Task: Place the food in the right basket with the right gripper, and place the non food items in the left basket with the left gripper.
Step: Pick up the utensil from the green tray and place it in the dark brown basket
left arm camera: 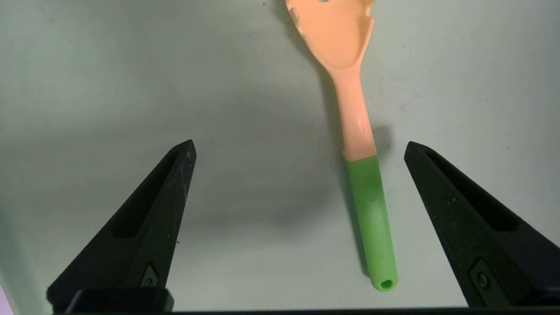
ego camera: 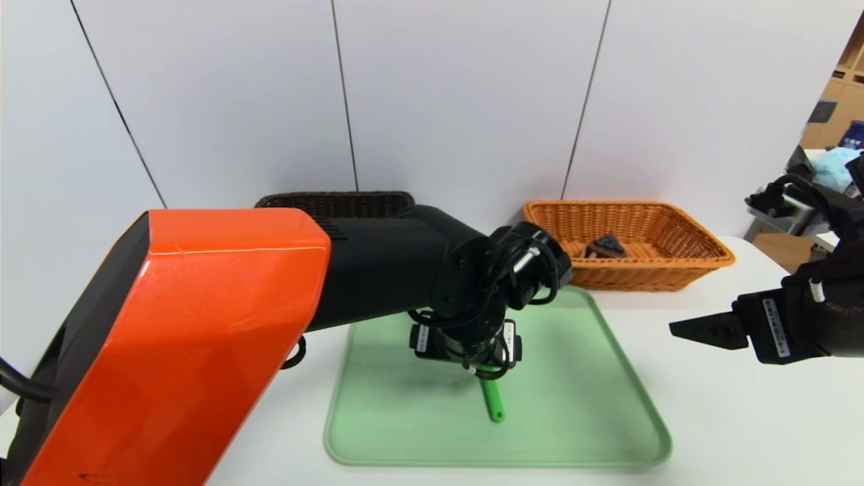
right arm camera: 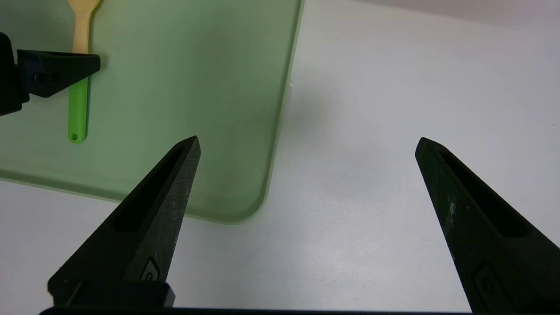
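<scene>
Step in hand: picking up the spatula (left arm camera: 358,144) with the left gripper (left arm camera: 299,146), judged from the wide-spread fingers poised over it.
Left gripper: hangs over the middle of the green tray (ego camera: 607,405), pointing steeply down; jaws fully wide, holding nothing; handle lies between the two fingertips, nearer one of them than the other.
Doing it well: best to centre over the handle first, so that both fingers meet it together; then lower until the tips almost reach the tray surface, close across the handle's width, and lift straight up before swinging far-left to the dark basket.
Risk: an off-centre closing could push the thin handle sideways or roll it out of the grip.
Spatula, look: slim bright green handle with a small hole at its end, joined to a pale yellow-orange neck that widens into a slotted blade; smooth, glossy plastic.
Spatula, place: flat on the tray near its centre, handle end toward the near side, blade toward the far side.
Left basket (ego camera: 337,201): dark brown wicker at the far left behind the orange arm, mostly hidden; contents not visible.
Right basket (ego camera: 675,270): orange-tan wicker at the far right, with the cake slice (ego camera: 605,246) already inside.
Right gripper (ego camera: 682,329): idle at the right, above the white table (ego camera: 742,418) beside the tray; jaws wide, empty.
Pen: not seen.
</scene>
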### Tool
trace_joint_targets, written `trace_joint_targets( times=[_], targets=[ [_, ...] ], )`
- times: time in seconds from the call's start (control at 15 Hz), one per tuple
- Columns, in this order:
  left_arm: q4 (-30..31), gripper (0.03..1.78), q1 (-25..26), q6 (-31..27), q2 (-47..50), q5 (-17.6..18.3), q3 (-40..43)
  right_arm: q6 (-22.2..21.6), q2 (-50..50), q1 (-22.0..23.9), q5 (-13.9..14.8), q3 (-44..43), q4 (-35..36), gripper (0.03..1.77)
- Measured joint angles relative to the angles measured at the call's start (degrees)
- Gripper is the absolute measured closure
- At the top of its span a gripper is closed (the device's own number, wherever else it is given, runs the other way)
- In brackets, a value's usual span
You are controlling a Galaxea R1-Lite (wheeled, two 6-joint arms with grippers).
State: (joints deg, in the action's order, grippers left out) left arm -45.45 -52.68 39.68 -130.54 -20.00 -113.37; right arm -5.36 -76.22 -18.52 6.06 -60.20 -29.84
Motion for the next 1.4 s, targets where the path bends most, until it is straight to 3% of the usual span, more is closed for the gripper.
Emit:
trace_joint_targets(
  times=[1.4],
  targets=[
    [-1.33, 0.12, -0.74, 0.15, -1.08, -1.82, 0.00, 0.20, 0.94, 0.52, -0.55, -0.24, 0.13, 0.10]
  ],
)
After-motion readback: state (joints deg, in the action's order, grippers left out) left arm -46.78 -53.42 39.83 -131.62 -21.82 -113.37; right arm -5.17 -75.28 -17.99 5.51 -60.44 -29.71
